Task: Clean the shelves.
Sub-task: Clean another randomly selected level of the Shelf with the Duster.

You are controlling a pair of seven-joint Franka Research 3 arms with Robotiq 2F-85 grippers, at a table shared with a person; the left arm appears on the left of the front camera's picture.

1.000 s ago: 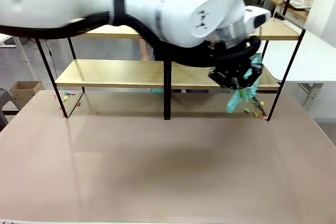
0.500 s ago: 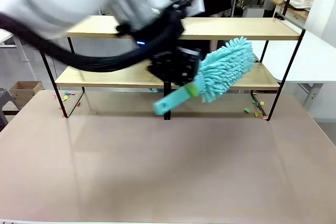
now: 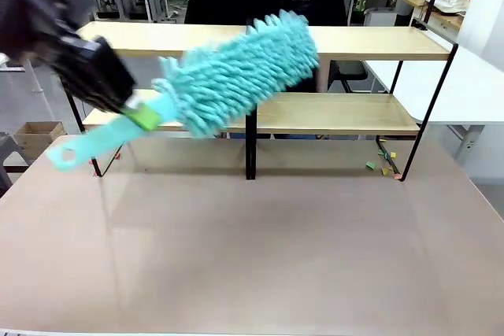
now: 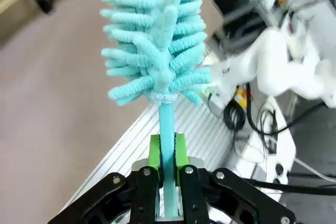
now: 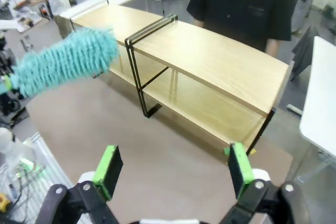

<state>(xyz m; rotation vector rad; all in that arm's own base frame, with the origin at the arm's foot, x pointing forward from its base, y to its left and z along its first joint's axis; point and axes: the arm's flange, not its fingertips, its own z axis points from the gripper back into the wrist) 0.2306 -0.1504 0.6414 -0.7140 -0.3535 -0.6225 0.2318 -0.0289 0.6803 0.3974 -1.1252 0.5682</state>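
**Hidden, cropped, blurred**

Left gripper [image 3: 118, 100] motion-blurred, arm cut by the frame's left edge. Duster [image 3: 228, 76] head covers part of the shelves [image 3: 370, 43]. Small scraps [image 3: 376, 164] by the right leg, possibly paper, too small to tell.

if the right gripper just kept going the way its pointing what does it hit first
Probably the brown tabletop in front of the shelves. The right gripper is open, and its wrist view looks down past its green pads at bare table. Depth is hard to judge, so the shelves' lower board could come first.
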